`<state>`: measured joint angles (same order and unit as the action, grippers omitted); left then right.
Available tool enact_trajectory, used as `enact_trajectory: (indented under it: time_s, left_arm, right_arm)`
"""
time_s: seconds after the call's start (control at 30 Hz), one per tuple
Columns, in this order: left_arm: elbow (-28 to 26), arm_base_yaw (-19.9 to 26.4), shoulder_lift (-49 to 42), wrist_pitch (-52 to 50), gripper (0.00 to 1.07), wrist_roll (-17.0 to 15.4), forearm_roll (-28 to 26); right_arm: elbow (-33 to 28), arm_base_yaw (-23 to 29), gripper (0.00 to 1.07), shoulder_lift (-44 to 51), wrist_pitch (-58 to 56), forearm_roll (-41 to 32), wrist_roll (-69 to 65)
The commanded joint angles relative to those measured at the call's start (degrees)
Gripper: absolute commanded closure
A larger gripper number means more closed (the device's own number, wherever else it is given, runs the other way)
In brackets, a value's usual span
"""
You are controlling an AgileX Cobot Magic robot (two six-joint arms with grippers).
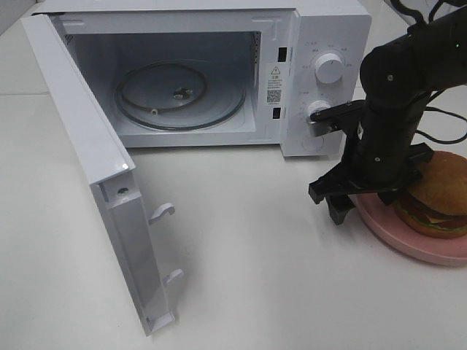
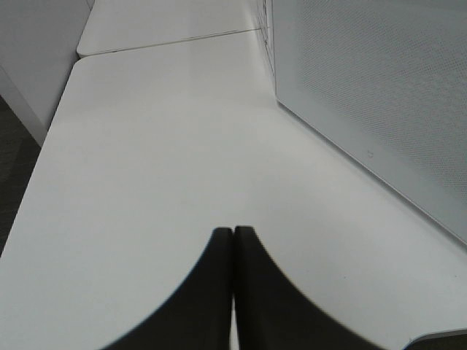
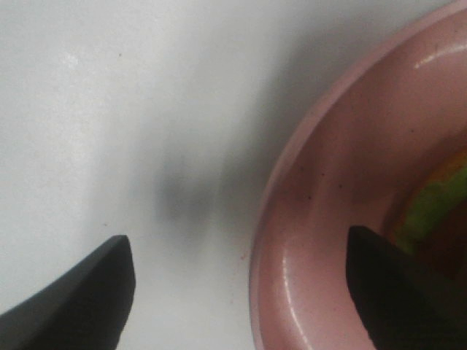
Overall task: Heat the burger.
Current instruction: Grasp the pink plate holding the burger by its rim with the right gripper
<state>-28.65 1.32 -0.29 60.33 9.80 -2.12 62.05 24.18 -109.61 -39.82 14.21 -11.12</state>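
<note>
The burger (image 1: 441, 193), with a golden bun, lettuce and tomato, sits on a pink plate (image 1: 419, 248) at the right of the table. My right gripper (image 1: 363, 204) hangs open over the plate's left rim, one finger outside the plate and one inside, beside the burger. In the right wrist view the rim of the pink plate (image 3: 292, 189) runs between the two dark fingertips (image 3: 87, 292), and a bit of the burger's green lettuce (image 3: 430, 211) shows by the inner one. My left gripper (image 2: 233, 237) is shut, empty, above bare white table.
A white microwave (image 1: 321, 29) stands at the back with its door (image 1: 95, 182) swung wide open to the left and a glass turntable (image 1: 179, 95) inside. The door's perforated panel (image 2: 379, 95) fills the left wrist view's side. Two knobs (image 1: 328, 67) face front.
</note>
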Motion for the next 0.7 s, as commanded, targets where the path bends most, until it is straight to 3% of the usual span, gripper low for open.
enact_trajectory:
  time_s: [0.03,0.23,0.43,0.47,0.5,0.53,0.63,0.67,0.7]
  left_arm:
    - [0.11,0.06,-1.32,-0.69,1.06,-0.11,-0.4]
    - [0.11,0.06,-1.32,-0.69,1.06,-0.11,-0.4]
    - [0.11,0.06,-1.32,-0.69,1.06,-0.11,-0.4]
    - [0.11,0.06,-1.32,-0.69,1.06,-0.11,-0.4]
    - [0.11,0.06,-1.32,-0.69,1.06,-0.11,-0.4]
    - [0.11,0.06,-1.32,-0.69,1.06,-0.11,-0.4]
    - [0.11,0.06,-1.32,-0.69,1.06,-0.11,-0.4]
    - [0.11,0.06,-1.32,-0.69,1.06,-0.11,-0.4]
    - [0.11,0.06,-1.32,-0.69,1.06,-0.11,-0.4]
  right_arm:
    - [0.23,-0.17,0.31,-2.35,1.55,0.63,1.26]
    - [0.23,-0.17,0.32,-5.9,2.29,0.8,2.98]
    - [0.23,-0.17,0.42,-7.56,1.38,0.63,5.79]
    - [0.23,-0.17,0.54,-7.73,1.15,0.69,6.07]
    - [0.23,-0.17,0.54,-7.73,1.15,0.69,6.07]
    - [0.29,-0.17,0.66,-7.73,1.15,0.69,6.07]
    - [0.29,-0.17,0.72,-7.73,1.03,0.69,6.07]
    - [0.29,-0.17,0.84,-7.73,0.74,0.8,6.07]
    - [0.29,-0.17,0.84,-7.73,0.74,0.8,6.07]
